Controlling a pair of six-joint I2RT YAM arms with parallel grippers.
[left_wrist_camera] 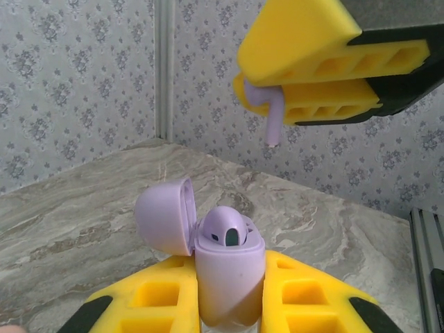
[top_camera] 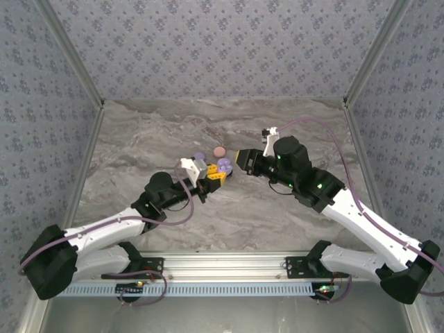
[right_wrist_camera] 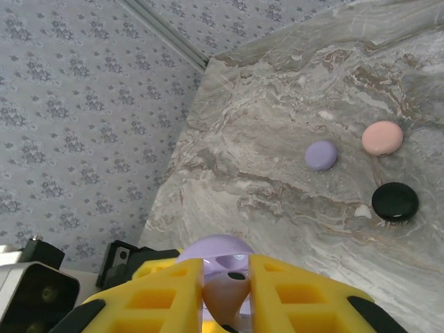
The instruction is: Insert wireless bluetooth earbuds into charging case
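My left gripper is shut on a lavender charging case, held upright above the table. Its lid hangs open to the left, and one lavender earbud sits in the case. My right gripper hovers just above the case, shut on a second lavender earbud whose stem points down. From the right wrist, the open case lies directly under that earbud. The two are apart.
Three closed round cases lie on the marble table: lavender, pink and black. A small white bit lies beside the black one. Patterned walls enclose the table on three sides.
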